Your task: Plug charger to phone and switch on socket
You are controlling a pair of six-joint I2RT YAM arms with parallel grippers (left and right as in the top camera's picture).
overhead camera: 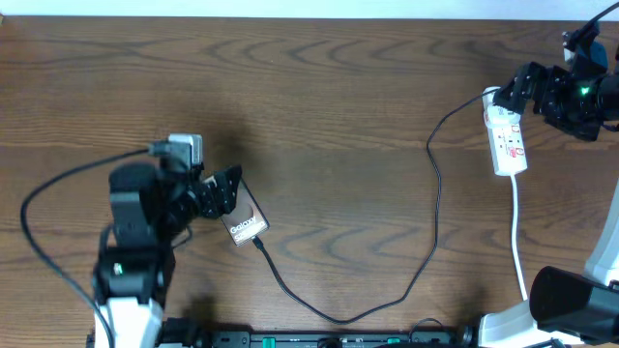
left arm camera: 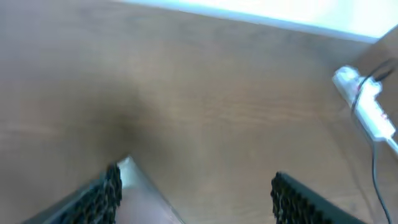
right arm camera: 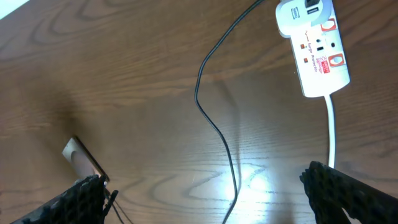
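Looking down from overhead, where does the left gripper [overhead camera: 224,193] sit? — Ana

At about 8 o'clock on the table [overhead camera: 338,97], just off the 10 o'clock corner of the phone [overhead camera: 248,220]. — Ben

How wide are its jaws? — Ana

Wide apart. Its own camera shows the two black fingers [left arm camera: 102,199] well separated, with one corner of the phone poking in beside the finger at 7 o'clock in that view. The other finger is clear of the phone, so nothing is clamped. Whether the near finger touches the phone cannot be told. — Ben

And the phone itself? — Ana

Flat on the wood, lettered side up, tilted so its length runs from 11 to 5 o'clock. The charger cable [overhead camera: 435,193] meets its 5 o'clock end, though whether it is fully seated is too small to tell. From there the cable loops toward 6 o'clock, climbs, and reaches the 12 o'clock end of the power strip [overhead camera: 506,135]. — Ben

What about the right gripper [overhead camera: 511,94]? — Ana

It hovers at 2 o'clock on the table, by the 12 o'clock end of the power strip. Its jaws are spread very wide, fingers [right arm camera: 348,193] at opposite edges of its wrist view, holding nothing. Contact with the strip cannot be judged. — Ben

Are the switches on? — Ana

Red marks show on the white face, but their position cannot be read. — Ben
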